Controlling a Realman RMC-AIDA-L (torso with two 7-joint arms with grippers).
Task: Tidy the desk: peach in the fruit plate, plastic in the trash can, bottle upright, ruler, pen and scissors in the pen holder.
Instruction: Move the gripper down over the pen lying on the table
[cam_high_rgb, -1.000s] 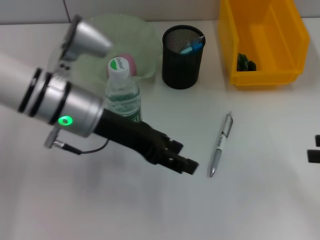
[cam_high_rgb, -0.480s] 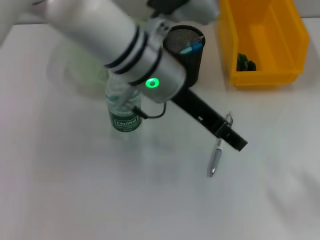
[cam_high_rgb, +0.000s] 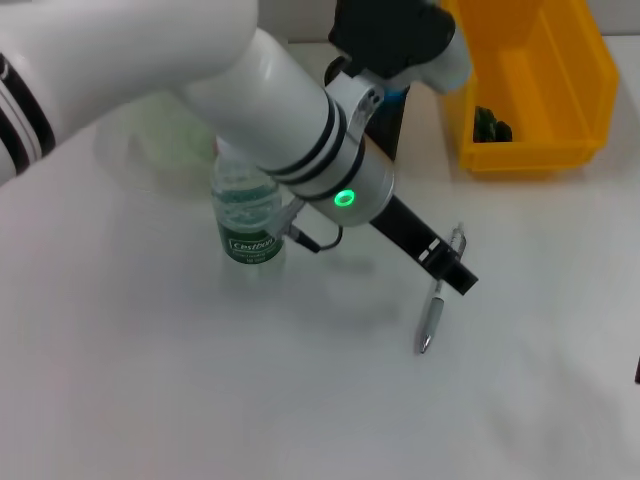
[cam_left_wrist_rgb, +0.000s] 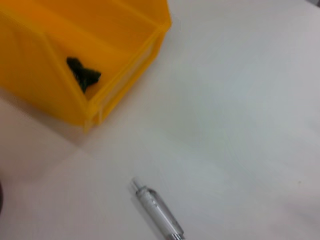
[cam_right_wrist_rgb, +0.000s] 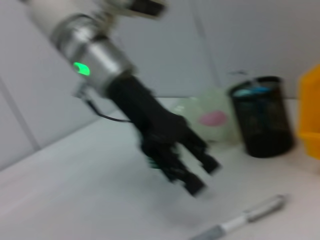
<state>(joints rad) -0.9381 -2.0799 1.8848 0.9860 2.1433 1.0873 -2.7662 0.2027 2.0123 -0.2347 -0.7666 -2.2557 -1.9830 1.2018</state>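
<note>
The silver pen (cam_high_rgb: 436, 302) lies on the white desk, also seen as pen (cam_left_wrist_rgb: 158, 213) and pen (cam_right_wrist_rgb: 245, 218). My left gripper (cam_high_rgb: 457, 273) hovers just over its upper half; in the right wrist view the left gripper (cam_right_wrist_rgb: 204, 176) is open and above the pen, holding nothing. The bottle (cam_high_rgb: 247, 215) stands upright beside the arm. The black mesh pen holder (cam_right_wrist_rgb: 261, 116) is mostly hidden by the arm in the head view. The pink peach (cam_right_wrist_rgb: 212, 118) rests in the green fruit plate (cam_right_wrist_rgb: 197, 112). Dark plastic (cam_high_rgb: 490, 125) lies in the yellow trash can (cam_high_rgb: 530, 90). My right gripper shows in no view.
My left arm (cam_high_rgb: 260, 110) spans the desk's middle, covering much of the fruit plate (cam_high_rgb: 140, 150) and pen holder. The trash can (cam_left_wrist_rgb: 75, 55) stands at the far right. The desk runs bare in front of and to the right of the pen.
The left arm swung from beside the bottle rightward to over the pen, then settled slightly lower and nearer. The right gripper left the head view's right edge.
</note>
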